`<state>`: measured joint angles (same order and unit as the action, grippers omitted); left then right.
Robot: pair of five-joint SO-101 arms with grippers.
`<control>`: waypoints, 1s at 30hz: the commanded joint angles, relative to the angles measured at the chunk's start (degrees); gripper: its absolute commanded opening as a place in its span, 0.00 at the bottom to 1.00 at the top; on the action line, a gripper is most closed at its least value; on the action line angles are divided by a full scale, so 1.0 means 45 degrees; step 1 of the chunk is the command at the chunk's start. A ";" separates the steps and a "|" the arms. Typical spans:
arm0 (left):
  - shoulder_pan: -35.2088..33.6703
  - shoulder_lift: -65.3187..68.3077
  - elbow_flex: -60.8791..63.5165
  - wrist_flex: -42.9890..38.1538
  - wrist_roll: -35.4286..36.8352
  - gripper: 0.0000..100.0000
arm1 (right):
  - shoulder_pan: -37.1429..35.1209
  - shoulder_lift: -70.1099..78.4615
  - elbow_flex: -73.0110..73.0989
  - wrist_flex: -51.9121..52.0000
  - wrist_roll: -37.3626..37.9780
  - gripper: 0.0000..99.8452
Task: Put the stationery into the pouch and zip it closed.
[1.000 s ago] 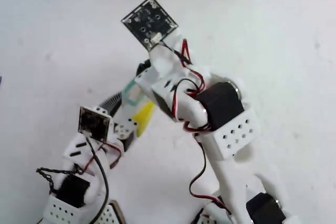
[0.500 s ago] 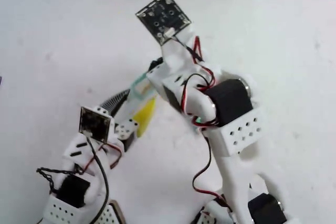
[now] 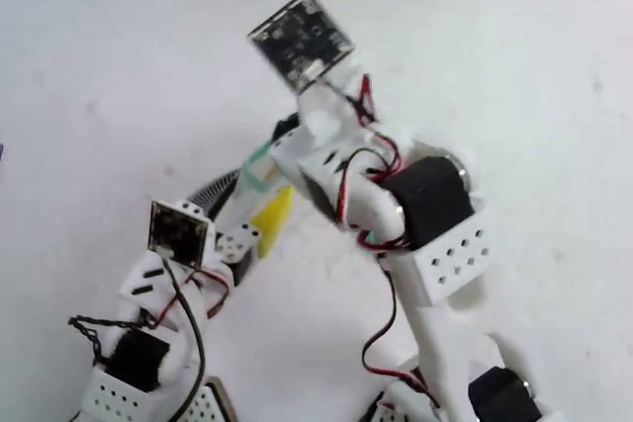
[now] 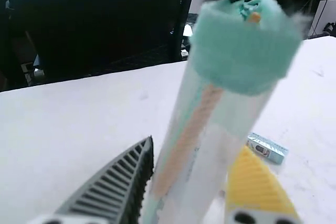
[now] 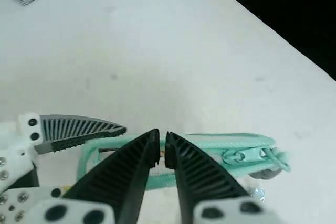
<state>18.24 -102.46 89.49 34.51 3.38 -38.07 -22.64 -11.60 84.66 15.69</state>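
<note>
Roughly mid-table (image 3: 99,66), with bare surface all around, the left claw (image 4: 198,148) gripped the clear, mint-trimmed pouch (image 4: 236,56), which held a tan pencil-like stick (image 4: 194,124). The right claw (image 5: 162,142) was nearly shut over the pouch's zipper rim, short of the zipper pull (image 5: 247,155). The left wrist view caught a small wrapped block (image 4: 266,148) lying on the table near the pouch.

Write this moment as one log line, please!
left hand: holding pouch | right hand: nearly shut at pouch's zip edge | small packet: on table
</note>
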 commanded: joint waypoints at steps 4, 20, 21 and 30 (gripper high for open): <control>0.1026 -0.0088 -0.0625 0.0098 0.0039 0.20 | -0.2159 0.1866 0.0469 -0.0049 0.2090 0.02; -0.0498 -0.0088 -0.0625 -0.0391 0.0606 0.20 | -0.0068 0.3057 -0.4063 0.2530 0.0918 0.02; -0.0498 -0.0088 -0.0625 -0.0391 0.0606 0.20 | -0.0088 0.3487 -0.4083 0.2530 0.0918 0.02; -0.0498 -0.0088 -0.0625 -0.0391 0.0606 0.20 | 0.0010 0.6300 -0.4200 0.2999 0.2129 0.02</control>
<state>16.13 -102.46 89.41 34.24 5.49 -38.33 0.48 -30.86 96.44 22.64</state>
